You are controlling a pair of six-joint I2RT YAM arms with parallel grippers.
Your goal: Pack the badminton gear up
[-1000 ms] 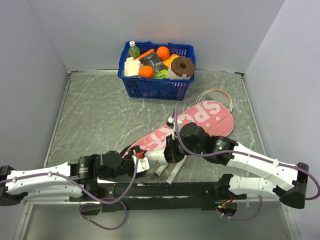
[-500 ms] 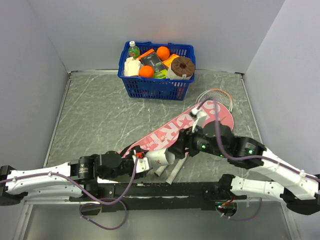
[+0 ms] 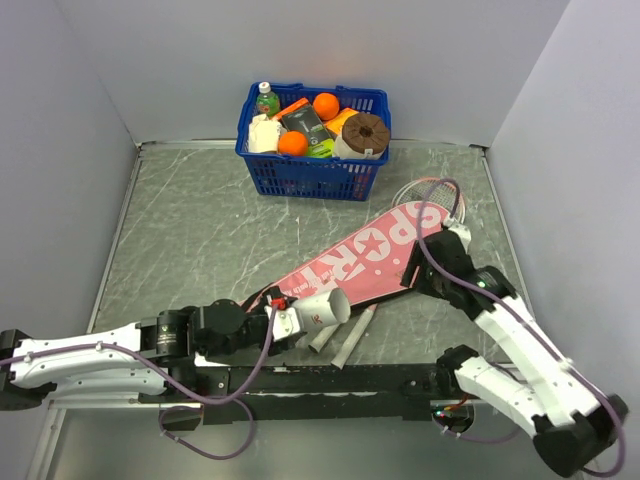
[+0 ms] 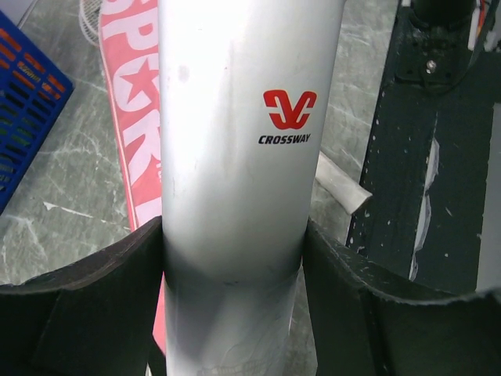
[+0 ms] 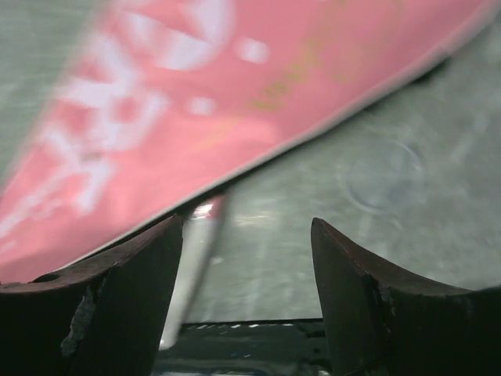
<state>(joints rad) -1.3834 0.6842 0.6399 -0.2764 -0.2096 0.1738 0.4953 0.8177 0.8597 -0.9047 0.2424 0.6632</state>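
1. A blue plastic basket stands at the far edge of the table, slightly left of centre, close to the back wall.
2. Inside it, at the far left corner, is a white-capped bottle.
3. Two oranges lie in it, one far and one near.
4. Between the oranges lies a dark packet.
5. A brown round ridged item fills the right end.
6. A white pack sits at the left end.
7. The grey marbled tabletop lies under it all.

Soft, even light fell; the right wrist view blurred the pink cover; the white tube caught faint glare.
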